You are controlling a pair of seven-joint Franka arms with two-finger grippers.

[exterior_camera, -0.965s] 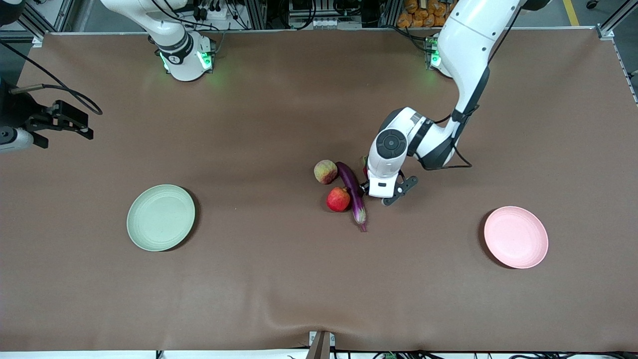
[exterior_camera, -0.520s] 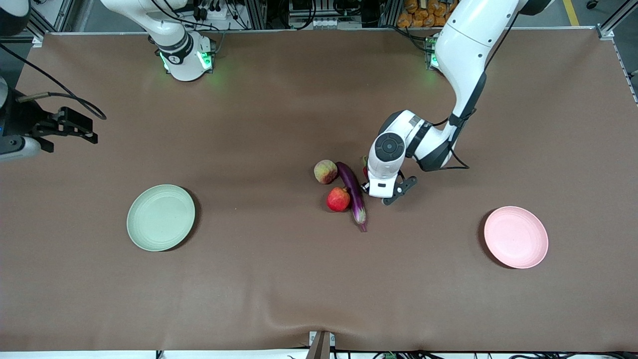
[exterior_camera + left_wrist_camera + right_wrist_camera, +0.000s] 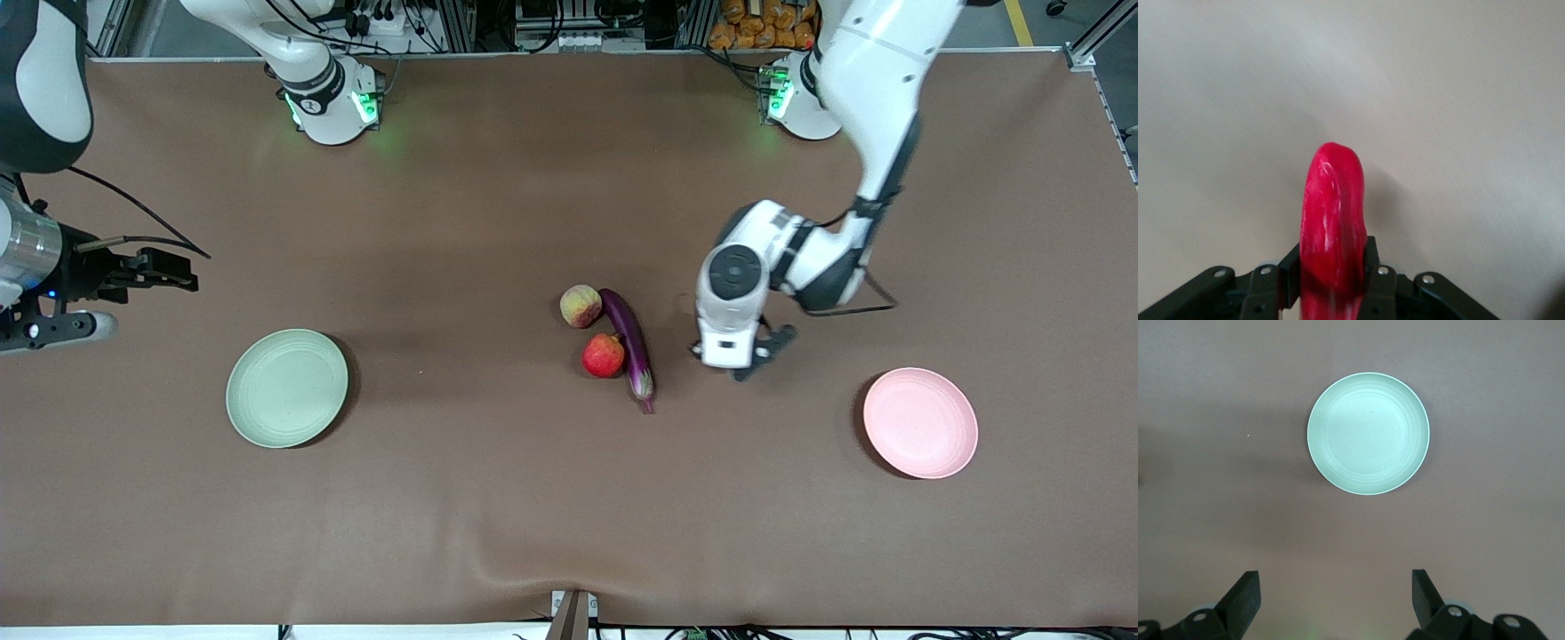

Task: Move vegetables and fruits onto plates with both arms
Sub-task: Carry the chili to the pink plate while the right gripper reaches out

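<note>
Lifted clear of the eggplant (image 3: 629, 341), left gripper (image 3: 1333, 293) clamps the red chili pepper (image 3: 1331, 227) between pile and pink plate (image 3: 920, 423); right gripper (image 3: 1335, 595) descends, fingers spread, near the green plate (image 3: 1368, 433).

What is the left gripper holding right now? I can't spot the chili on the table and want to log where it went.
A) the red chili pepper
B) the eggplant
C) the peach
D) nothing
A: the left wrist view shows the left gripper shut on the red chili pepper, while the eggplant and peach lie on the table.
</note>
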